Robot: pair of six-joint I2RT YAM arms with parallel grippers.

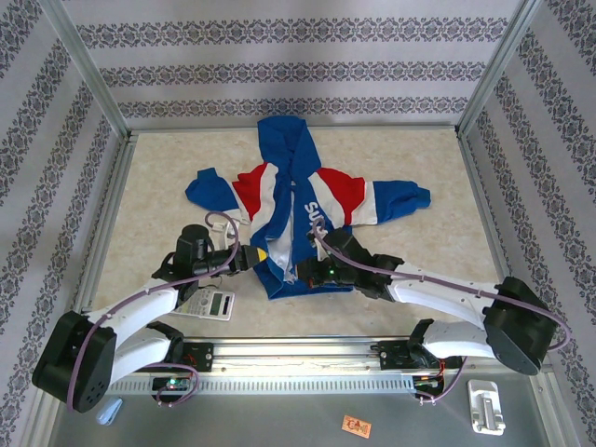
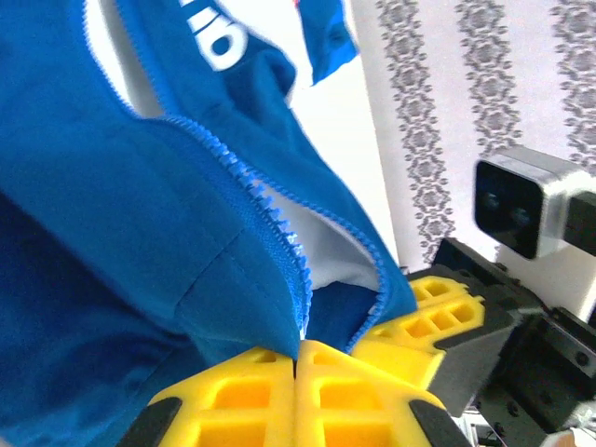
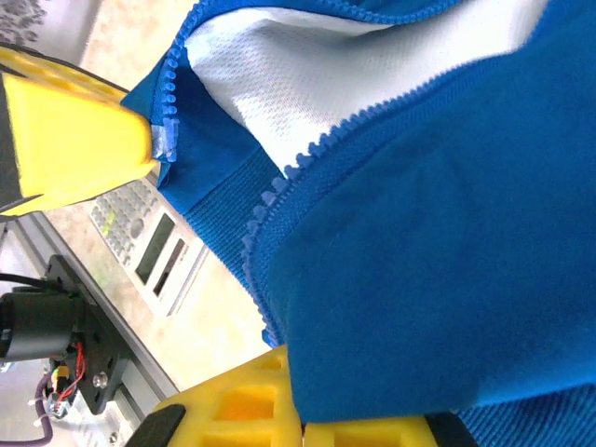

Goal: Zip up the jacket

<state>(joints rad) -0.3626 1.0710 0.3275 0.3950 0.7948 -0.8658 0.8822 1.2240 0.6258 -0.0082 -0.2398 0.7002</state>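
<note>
Two robot arms reach from the near edge of one pale table (image 1: 419, 168) toward one small blue jacket (image 1: 279, 154). It lies flat in the middle of the table, with its hood pointing away from the arms and its two sleeves spread out.

Left of the jacket's hem, near the cloth but apart from it, lies one grey calculator (image 1: 209, 304). At the left side of the front opening, the left gripper (image 1: 261, 253) has its two yellow fingers pressed together on the bottom end of one zipper edge.

The zipper (image 2: 233, 168) is undone. Its two rows of blue teeth stand apart, with white mesh lining showing between them.

Just right of that, at the hem, the right gripper (image 1: 302, 274) has its two yellow fingers clamped on a fold of the jacket's blue fabric beside the other row of teeth.
</note>
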